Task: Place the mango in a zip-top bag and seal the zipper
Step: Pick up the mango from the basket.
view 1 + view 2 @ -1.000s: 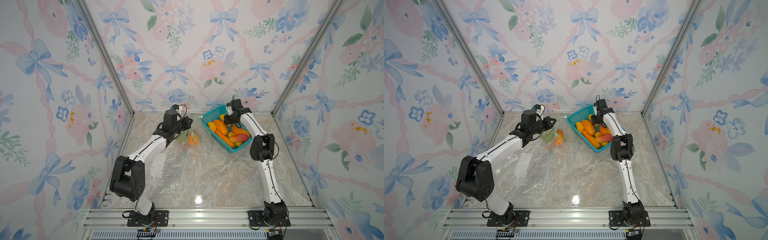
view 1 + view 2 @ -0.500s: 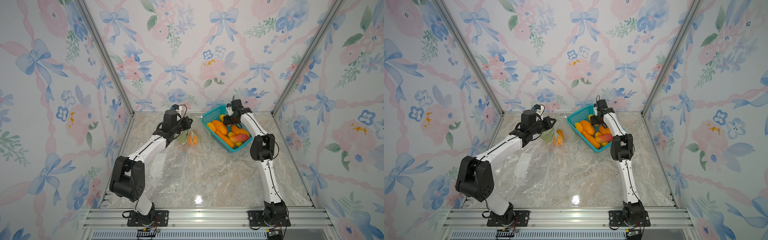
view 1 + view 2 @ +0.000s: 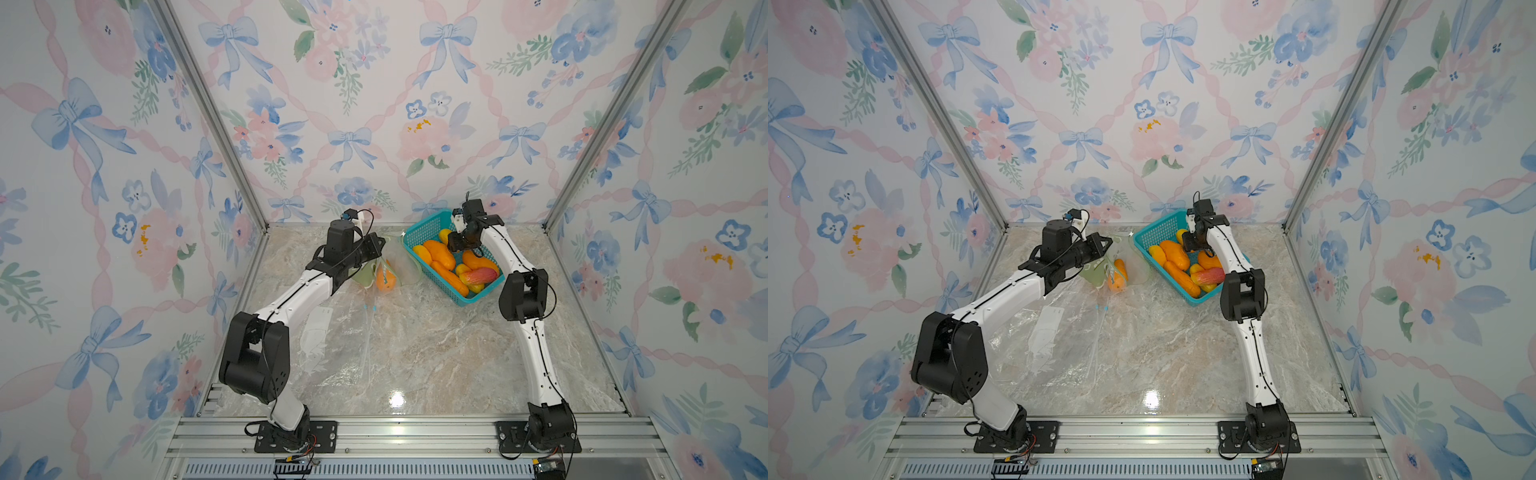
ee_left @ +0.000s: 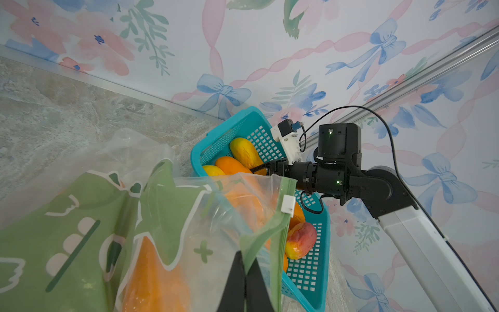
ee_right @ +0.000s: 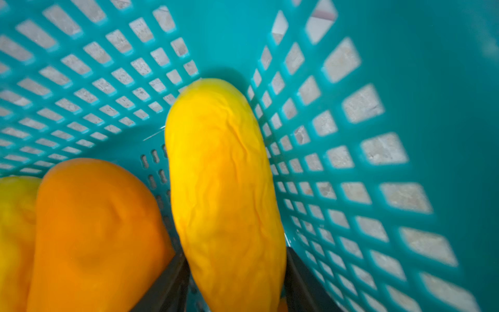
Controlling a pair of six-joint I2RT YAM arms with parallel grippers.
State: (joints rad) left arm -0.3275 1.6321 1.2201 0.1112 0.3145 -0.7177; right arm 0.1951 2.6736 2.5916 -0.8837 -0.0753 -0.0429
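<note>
The yellow mango [image 5: 224, 173] is long and oval, with bright, wrinkled skin. It lies in the far corner of the teal basket [image 3: 417, 233], just right of centre in both top views, beside a smooth orange mango [image 5: 91, 229]. The right gripper [image 5: 236, 275] has closed partway on it, and its dark fingers [image 5: 170, 281] press against both sides of the fruit. Left of the basket, the left gripper [image 4: 245, 281] is clamped tight on the green zipper edge of a clear, green-printed bag [image 4: 167, 216]. That bag already holds another orange fruit [image 3: 384, 279].
</note>
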